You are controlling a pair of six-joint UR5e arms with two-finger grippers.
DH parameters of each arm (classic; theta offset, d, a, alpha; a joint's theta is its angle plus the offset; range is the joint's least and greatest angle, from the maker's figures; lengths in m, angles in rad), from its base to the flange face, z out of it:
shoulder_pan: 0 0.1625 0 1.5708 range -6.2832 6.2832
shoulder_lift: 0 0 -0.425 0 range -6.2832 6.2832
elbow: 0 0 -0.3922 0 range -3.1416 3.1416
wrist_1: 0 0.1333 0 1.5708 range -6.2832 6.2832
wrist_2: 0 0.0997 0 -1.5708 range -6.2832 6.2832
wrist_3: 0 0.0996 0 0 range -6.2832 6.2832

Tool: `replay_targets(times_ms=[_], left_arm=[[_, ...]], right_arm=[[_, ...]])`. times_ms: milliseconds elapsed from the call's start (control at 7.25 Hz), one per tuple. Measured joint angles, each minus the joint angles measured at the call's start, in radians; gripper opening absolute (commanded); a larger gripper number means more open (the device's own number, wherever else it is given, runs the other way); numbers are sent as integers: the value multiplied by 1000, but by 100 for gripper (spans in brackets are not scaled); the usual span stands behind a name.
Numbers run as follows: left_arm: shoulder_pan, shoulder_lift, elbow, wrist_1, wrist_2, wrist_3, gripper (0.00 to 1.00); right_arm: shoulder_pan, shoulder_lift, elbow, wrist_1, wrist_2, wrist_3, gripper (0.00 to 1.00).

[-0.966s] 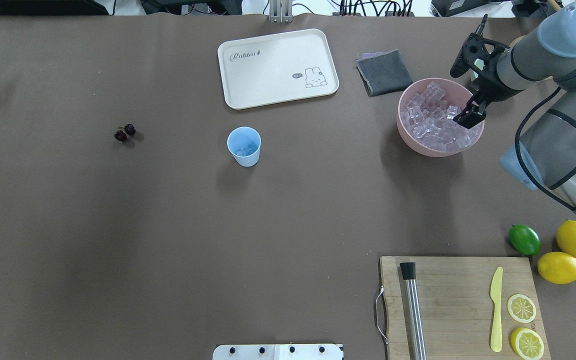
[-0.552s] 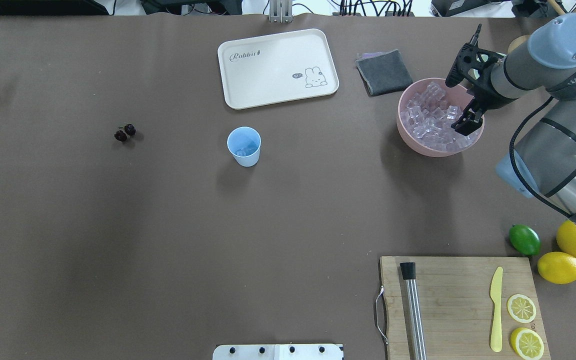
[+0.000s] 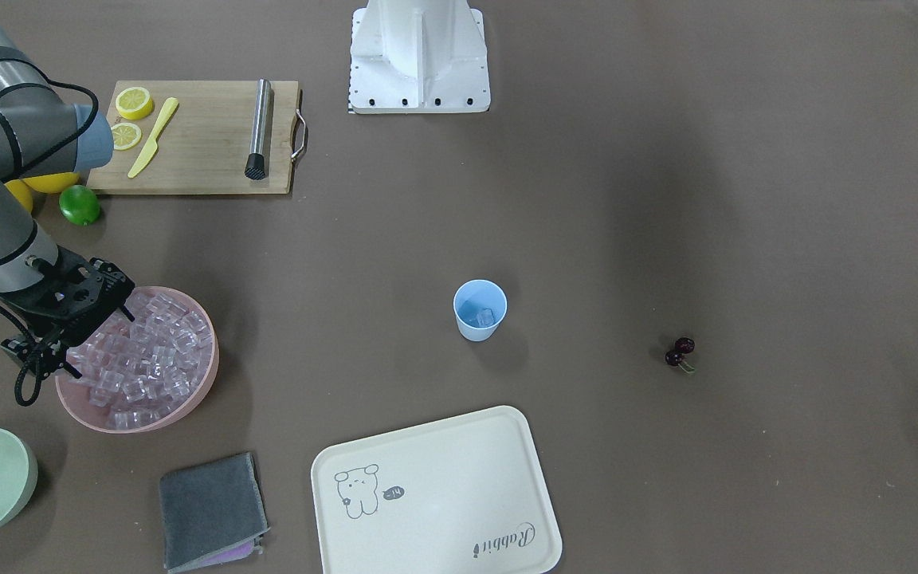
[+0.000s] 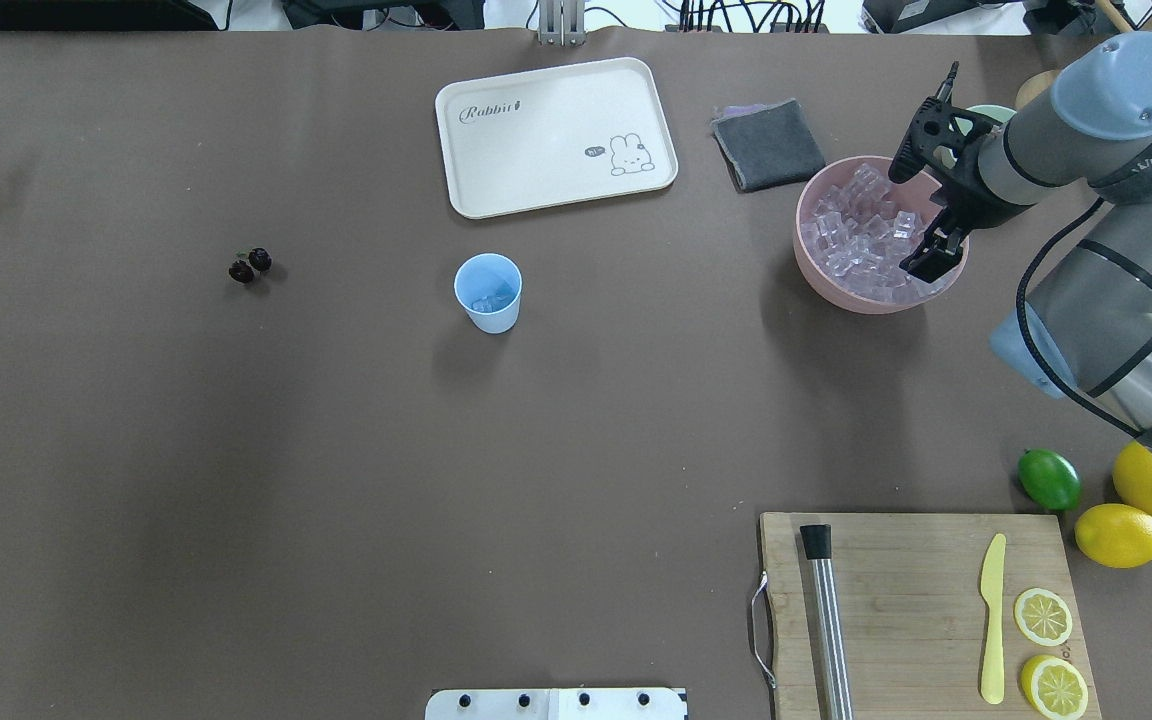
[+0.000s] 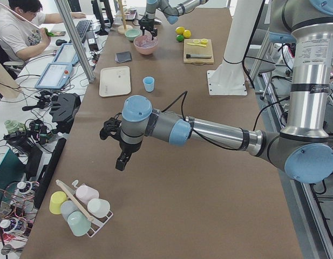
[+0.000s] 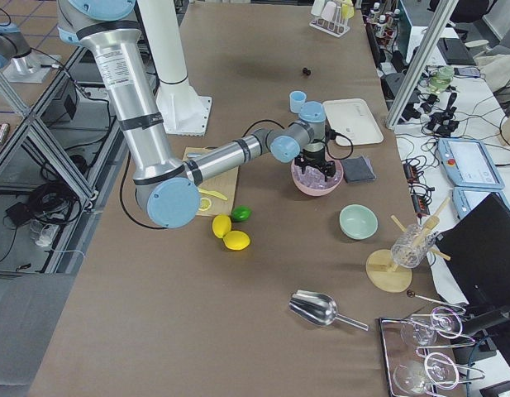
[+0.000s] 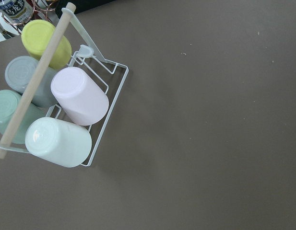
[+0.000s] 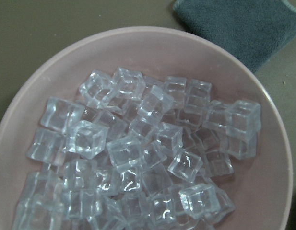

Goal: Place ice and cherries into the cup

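Cream tray (image 4: pixel 556 135) lettered "Rabbit", blue cup (image 4: pixel 488 292) nearby

Overhead and front-facing cameras look down on the table (image 4: pixel 336 450) from opposite sides, sharing the ice (image 4: pixel 861 235) that the right wrist camera sees close up.

Beside the white, black-screwed base (image 3: pixel 419 56), the right arm (image 4: pixel 1106 280) is showing grey tubes, pale blue joint caps, a black cable; the right gripper (image 4: pixel 931 262) is looking black; the left arm (image 5: pixel 209 129) is matching in colour.
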Motion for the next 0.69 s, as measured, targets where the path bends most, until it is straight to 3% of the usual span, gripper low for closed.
replay_targets(times_ms=[690], left_arm=[[-1,7,-7,-1,0,-1,98]], right_arm=[[0,-6,-4,-18,29,21,99]])
